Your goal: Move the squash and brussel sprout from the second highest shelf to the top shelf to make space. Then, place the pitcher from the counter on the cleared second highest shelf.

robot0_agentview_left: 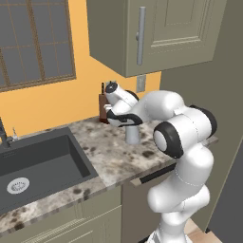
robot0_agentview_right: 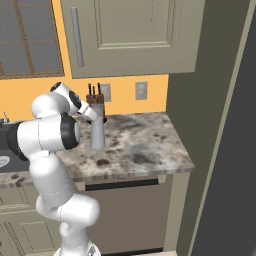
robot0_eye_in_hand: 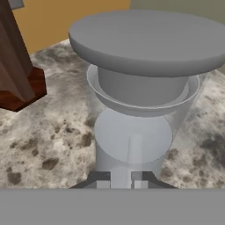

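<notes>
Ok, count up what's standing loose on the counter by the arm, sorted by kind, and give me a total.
Pitcher: 1, pale grey, upright on the counter, with the gripper at its top.
Knife block: 1, brown wood, behind the pitcher by the orange wall.
Total: 2
</notes>
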